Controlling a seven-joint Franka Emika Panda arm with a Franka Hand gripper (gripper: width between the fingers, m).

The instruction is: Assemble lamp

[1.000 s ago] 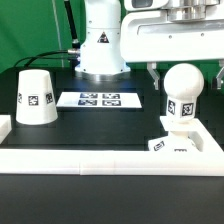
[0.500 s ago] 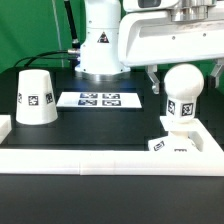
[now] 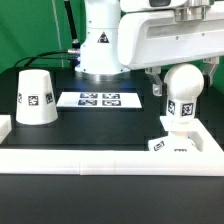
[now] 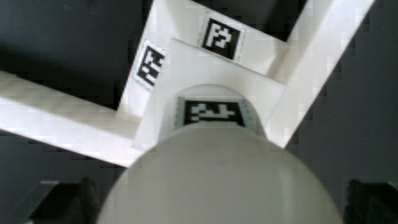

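Note:
The round white bulb (image 3: 183, 95) stands upright on the small angular base block (image 3: 172, 145) at the exterior view's right, by the white rail. My gripper (image 3: 186, 86) is over the bulb with one finger on each side of the ball, open, with a gap on both sides. In the wrist view the bulb (image 4: 214, 180) fills the space between the dark fingers (image 4: 68, 200), and the base's tag (image 4: 214, 112) shows beyond it. The cone shade (image 3: 34, 98) stands apart at the exterior view's left, wide end down.
The marker board (image 3: 98, 99) lies flat on the black table between the shade and the bulb. A raised white rail (image 3: 100, 158) runs along the front and sides of the work area. The robot's base (image 3: 100, 45) stands behind.
My gripper hand has shifted slightly toward the exterior view's left, staying at the same height around the bulb. Bulb, base and shade have not moved.

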